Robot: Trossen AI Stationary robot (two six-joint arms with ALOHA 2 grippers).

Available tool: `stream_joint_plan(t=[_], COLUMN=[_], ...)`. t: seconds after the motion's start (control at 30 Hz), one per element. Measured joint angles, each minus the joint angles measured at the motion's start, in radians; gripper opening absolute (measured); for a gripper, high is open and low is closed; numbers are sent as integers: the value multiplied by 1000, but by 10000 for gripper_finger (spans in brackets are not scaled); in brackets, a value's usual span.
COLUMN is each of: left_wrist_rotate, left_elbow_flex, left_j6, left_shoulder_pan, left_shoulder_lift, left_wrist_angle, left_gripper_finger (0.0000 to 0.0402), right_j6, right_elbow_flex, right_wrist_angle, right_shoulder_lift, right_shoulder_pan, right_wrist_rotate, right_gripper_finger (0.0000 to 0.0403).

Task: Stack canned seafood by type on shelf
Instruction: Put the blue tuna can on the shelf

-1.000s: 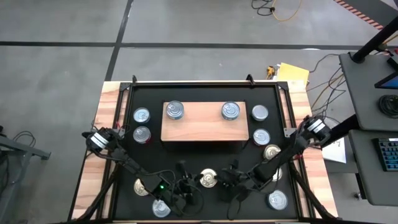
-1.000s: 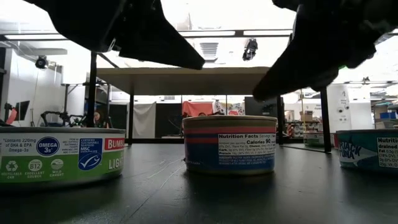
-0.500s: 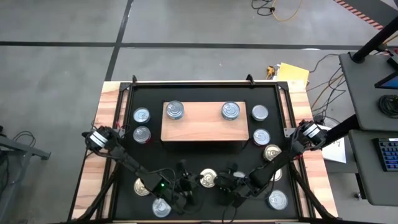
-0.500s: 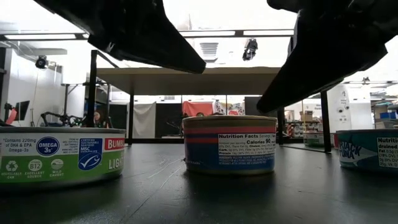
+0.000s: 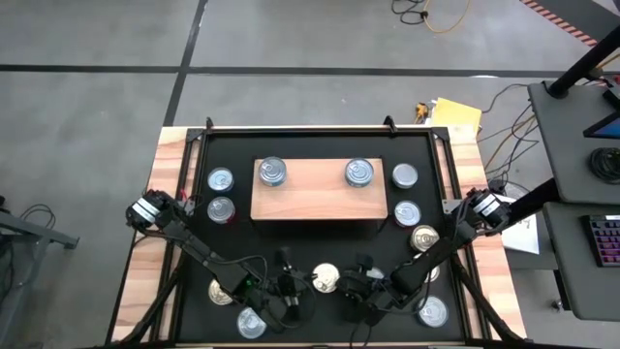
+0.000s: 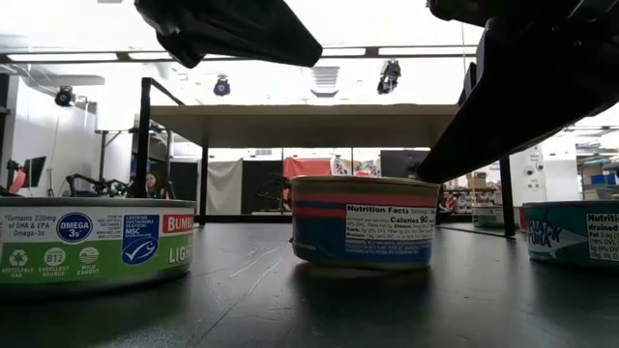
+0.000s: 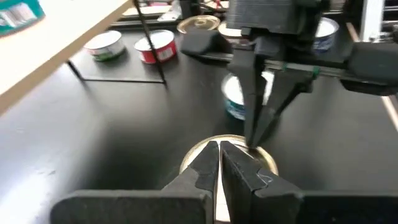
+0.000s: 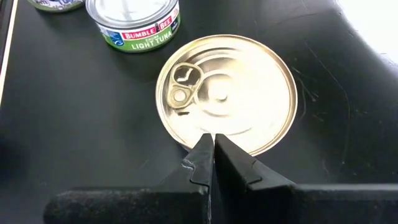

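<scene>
A gold-lidded tin (image 5: 325,279) of canned seafood stands on the black mat near the table's front, between my two grippers. My left gripper (image 5: 294,284) is shut and hangs above the tin's left side, clear of it (image 6: 314,53). My right gripper (image 5: 351,284) is shut, with its tips down at the tin's right rim. The light-wood shelf (image 5: 317,199) stands on thin legs behind, with two silver-lidded tins (image 5: 272,173) (image 5: 359,173) on its top. Other tins stand on the mat around it. My right gripper sets its shut fingertips (image 7: 252,142) on the gold lid's rim (image 8: 214,148), on the side toward the table's right. The fingers slant down from the right. The tin is tilted a little, its left side raised off the mat (image 6: 363,220).
Tins on the mat: two left of the shelf (image 5: 220,179) (image 5: 222,208), three on its right (image 5: 404,175) (image 5: 407,213) (image 5: 423,237), and a green-labelled one (image 6: 92,242), another (image 5: 251,323) and a teal one (image 6: 575,232) near the front. The shelf's middle is bare.
My left gripper has gone up, away from the gold-lidded tin, rolling a little, and stays shut. My right gripper has tipped further down at the tin's right rim. The tin has slid slightly toward the table's right and has begun to tip, its left side lifting off the mat.
</scene>
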Motion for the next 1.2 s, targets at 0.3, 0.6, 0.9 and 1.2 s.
stream_joint_plan(t=[0.3,0.6,0.9,1.2], left_wrist_rotate=[-62,117,140,145], left_elbow_flex=[0,0,0,-1], left_j6=[-101,-255,-265,-318], left_shoulder_pan=[6,63,80,78], left_shoulder_lift=[10,4,8,9], left_wrist_angle=[-11,-12,-12,-21], left_gripper_finger=[0,18,138,287], right_j6=[1,0,-12,-19], right_elbow_flex=[-5,-9,-10,-16], right_wrist_angle=[-4,-8,-6,-3], right_shoulder_lift=[2,7,6,6], right_shoulder_pan=[12,11,11,11], right_wrist_rotate=[-13,-14,-2,-2], right_gripper_finger=[9,9,9,9])
